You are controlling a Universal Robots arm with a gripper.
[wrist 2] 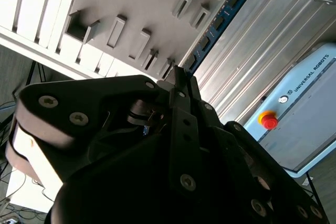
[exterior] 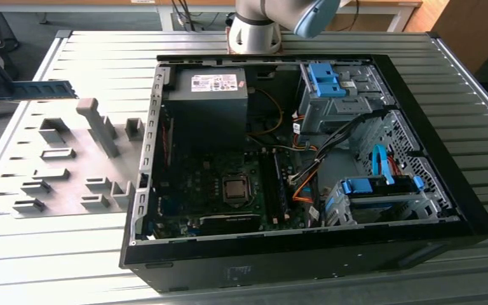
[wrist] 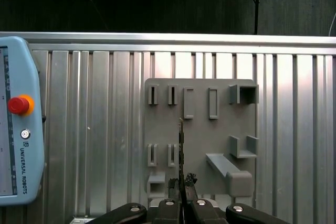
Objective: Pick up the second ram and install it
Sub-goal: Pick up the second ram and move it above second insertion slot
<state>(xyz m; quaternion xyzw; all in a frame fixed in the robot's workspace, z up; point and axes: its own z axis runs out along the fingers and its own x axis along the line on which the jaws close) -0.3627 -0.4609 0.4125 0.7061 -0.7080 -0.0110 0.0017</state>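
- The claw (wrist: pixel 182 182) is clenched on the second ram (wrist: pixel 181 145). Its two fingers pinch the stick near its middle across the flat faces.
- In the first wrist view the stick shows edge-on, as a thin dark line running straight out from the fingertips.
- The second wrist view shows its blue-green face and a row of chips, with about half of its length reaching out past the fingers.
- The stick is in the air over the grey holder plate (wrist: pixel 199 129) and touches neither the plate's blocks nor the ribbed metal surface (wrist: pixel 105 129).
- In the exterior view it sits at the view's left, well apart from the open computer case (exterior: pixel 312 254) and the motherboard (exterior: pixel 218 190) inside it.
- It looks very light and stiff. Held near its middle, it shows no sag.
- It is likely brittle rather than tough. A twist or a sideways knock against a block or the case wall could crack the board or chip a component.
- Its faces look smooth, so it may swivel or slide between the fingers if bumped, since so much of it hangs free.
- The safest hold is across the thin faces near an end or on bare board. That keeps pressure off the chips and leaves the long contact edge free.
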